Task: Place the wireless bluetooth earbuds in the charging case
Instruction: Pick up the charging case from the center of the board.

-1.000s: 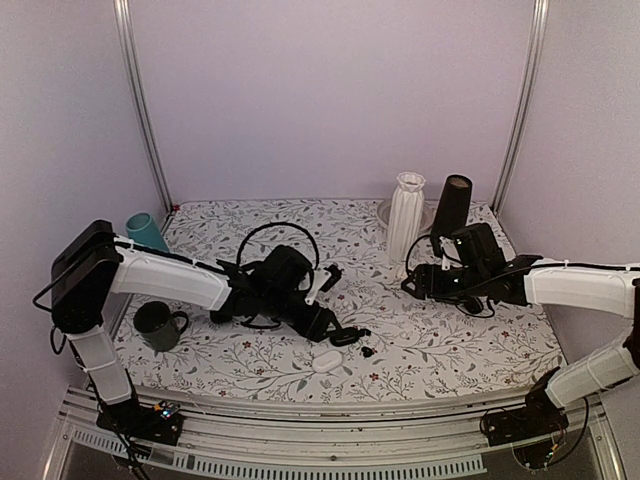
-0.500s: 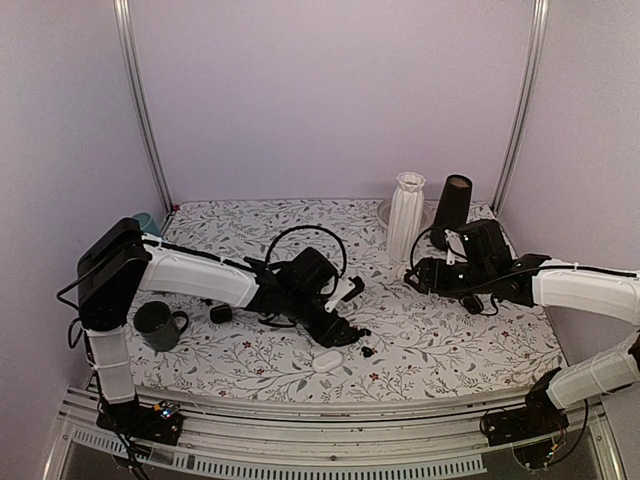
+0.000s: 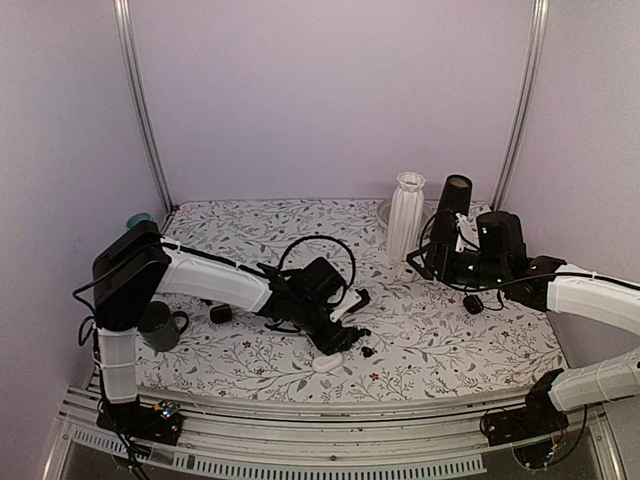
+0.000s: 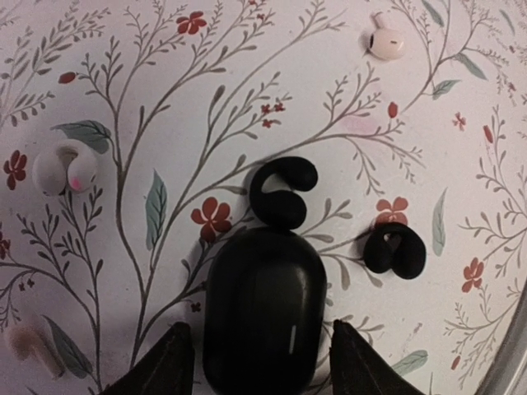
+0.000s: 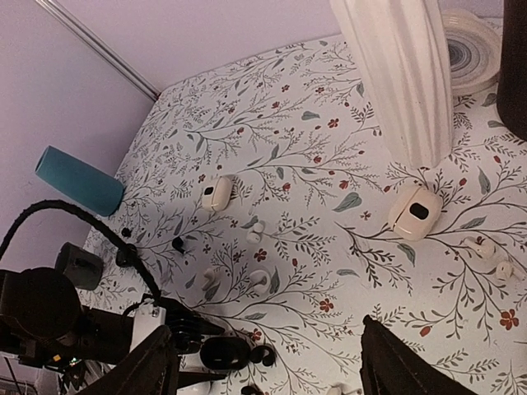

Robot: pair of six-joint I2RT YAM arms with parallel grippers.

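Left arm has swung farther toward table centre than a second ago, its shoulder now hiding most of the teal cup. A small black object that the arm covered then lies exposed beside the dark mug. Left gripper sits low over the black charging case, jaws apart, one finger on either side. A thin strip of floral cloth shows on each flank; no contact seen. One black earbud curls at the case's far end, touching it or nearly so. Second black earbud lies off to one side, clear of the case. White earbuds scattered round about. Right arm has risen nearly straight up. Right gripper is spread wide, nothing between its fingers.
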